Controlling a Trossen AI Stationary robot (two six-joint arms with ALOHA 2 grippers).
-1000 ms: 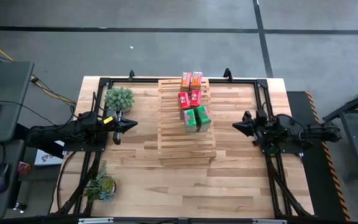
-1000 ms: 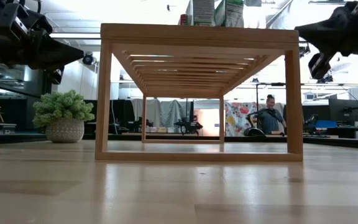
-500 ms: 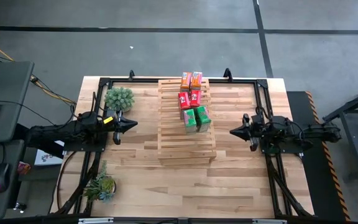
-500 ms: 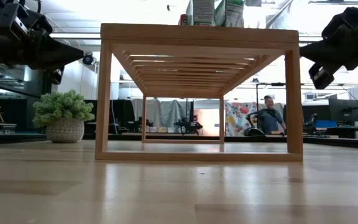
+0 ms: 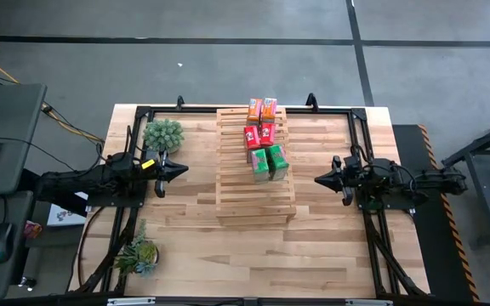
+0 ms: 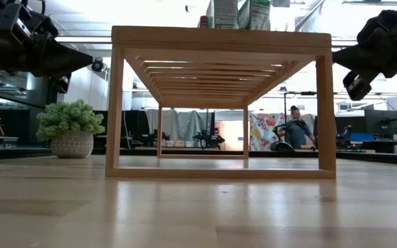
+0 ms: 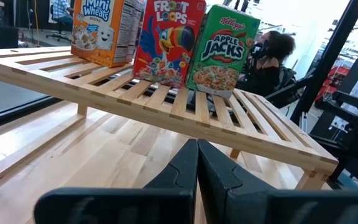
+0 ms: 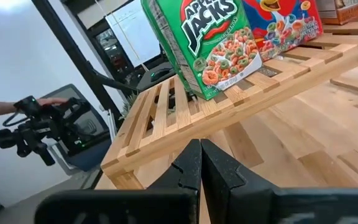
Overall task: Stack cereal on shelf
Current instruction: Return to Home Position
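Observation:
The light-wood slatted shelf (image 5: 253, 191) stands in the middle of the table. On its top slats the cereal boxes stand upright on their bases in pairs: orange (image 5: 262, 109) at the far end, red (image 5: 259, 135) behind the green (image 5: 270, 161). In the left wrist view the orange (image 7: 104, 28), red (image 7: 169, 40) and green (image 7: 222, 50) boxes stand in a row. My left gripper (image 5: 184, 169) is shut, level and left of the shelf, pointing at it. My right gripper (image 5: 317, 179) is shut, level and right of the shelf. Neither touches anything.
A round potted plant (image 5: 162, 133) stands at the far left of the table and a spiky one (image 5: 137, 253) at the near left. Black frame rails (image 5: 360, 127) run along the table's edges. A person (image 6: 296, 131) sits in the room far behind.
My right gripper has tipped its fingers down until they point level and has come a little toward the shelf, staying shut. The boxes and the shelf have kept their places.

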